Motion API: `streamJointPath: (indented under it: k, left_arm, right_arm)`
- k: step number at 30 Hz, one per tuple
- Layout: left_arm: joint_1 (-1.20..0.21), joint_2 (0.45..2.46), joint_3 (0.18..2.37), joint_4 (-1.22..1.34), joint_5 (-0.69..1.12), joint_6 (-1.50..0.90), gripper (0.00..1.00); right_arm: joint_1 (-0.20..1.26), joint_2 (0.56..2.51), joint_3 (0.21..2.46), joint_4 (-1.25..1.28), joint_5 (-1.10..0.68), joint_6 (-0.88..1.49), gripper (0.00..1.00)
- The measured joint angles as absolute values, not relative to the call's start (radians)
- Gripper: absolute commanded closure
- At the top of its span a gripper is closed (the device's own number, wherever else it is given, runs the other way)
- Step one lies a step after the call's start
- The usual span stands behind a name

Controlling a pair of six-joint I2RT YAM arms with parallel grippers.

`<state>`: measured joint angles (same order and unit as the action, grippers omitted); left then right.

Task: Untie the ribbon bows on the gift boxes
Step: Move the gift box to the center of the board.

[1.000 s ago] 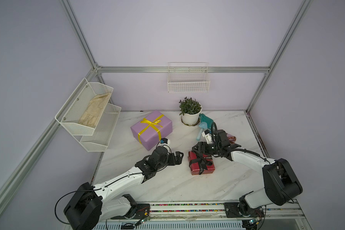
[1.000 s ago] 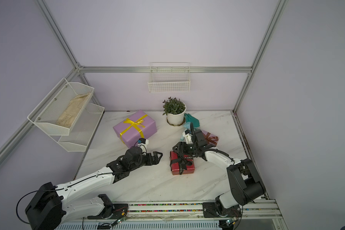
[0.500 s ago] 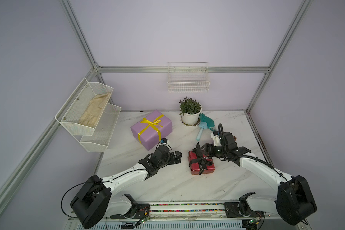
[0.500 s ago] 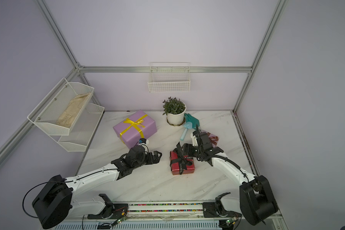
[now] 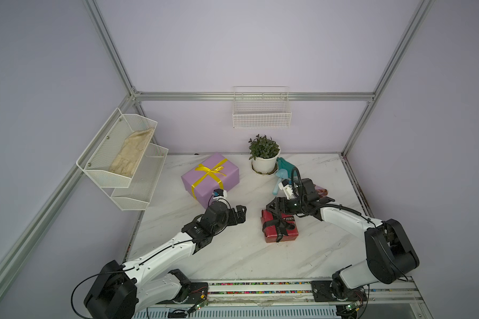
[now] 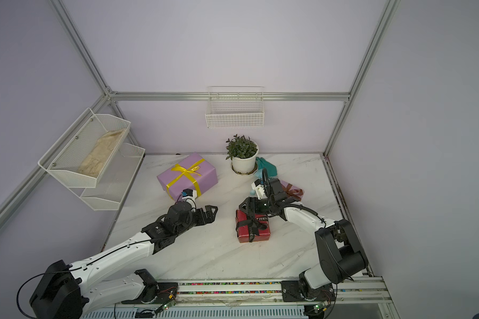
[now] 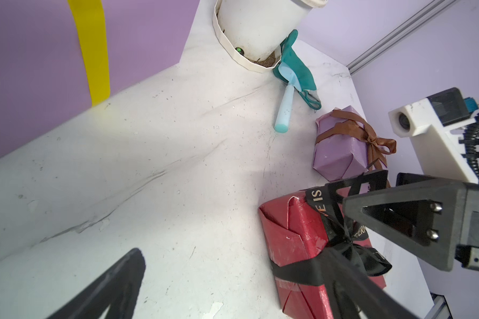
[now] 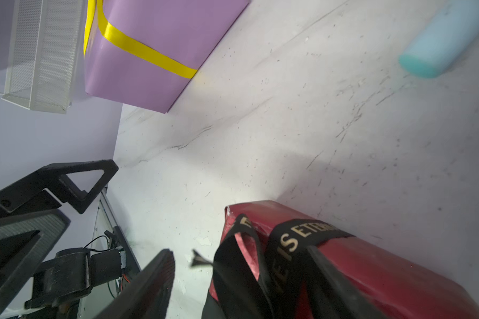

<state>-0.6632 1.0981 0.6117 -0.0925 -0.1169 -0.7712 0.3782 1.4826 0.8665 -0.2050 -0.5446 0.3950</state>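
We see three gift boxes on the white table (image 5: 233,256).

The red box (image 5: 291,235) sits near the middle of the table, a bit toward the right edge. A black ribbon (image 5: 279,226) with pale letters goes around it, and its bow is tied.

The right gripper (image 5: 271,210) is at the back left corner of the red box. It is spread open and grips nothing. In the right wrist view a loop of the black ribbon stands between its two fingers (image 8: 155,276). One finger is over the top of the box. The other hangs past the side of the box, above the table.

The left gripper (image 5: 242,214) hangs over the table between the big lilac box (image 5: 228,176) and the red box. It touches neither one. It is wide open and empty.

The big lilac box is near the back edge, left of the middle. Its yellow ribbon (image 5: 209,172) is tied in a bow on top.

The small lilac box (image 7: 338,157) is near the right edge, behind the right arm. Its brown ribbon (image 7: 351,128) is tied in a bow too.

A white flowerpot (image 5: 264,165) stands at the back edge. A blue scoop (image 7: 284,113) and a green glove (image 7: 299,69) lie just beside it.
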Motion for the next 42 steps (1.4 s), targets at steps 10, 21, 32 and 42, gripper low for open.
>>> streamJointPath:
  k: [10,21,32,42]
  left_arm:
    - [-0.662,1.15,0.609,-0.096,-0.113,-0.749,0.0]
    - [-0.662,1.181,0.611,-0.097,-0.096,-0.74,0.0]
    - [-0.662,1.138,0.611,-0.096,-0.094,-0.738,0.0]
    - [-0.655,1.123,0.612,-0.028,-0.057,-0.681,0.03]
  right_arm:
    - [0.352,1.297,0.85,-0.329,-0.304,0.403,0.22]
    - [0.331,1.316,0.729,-0.326,-0.409,0.405,0.35]
    - [0.419,1.611,0.908,-0.155,-0.617,0.385,0.35]
    - [0.428,1.421,0.949,-0.332,-0.436,0.363,0.38]
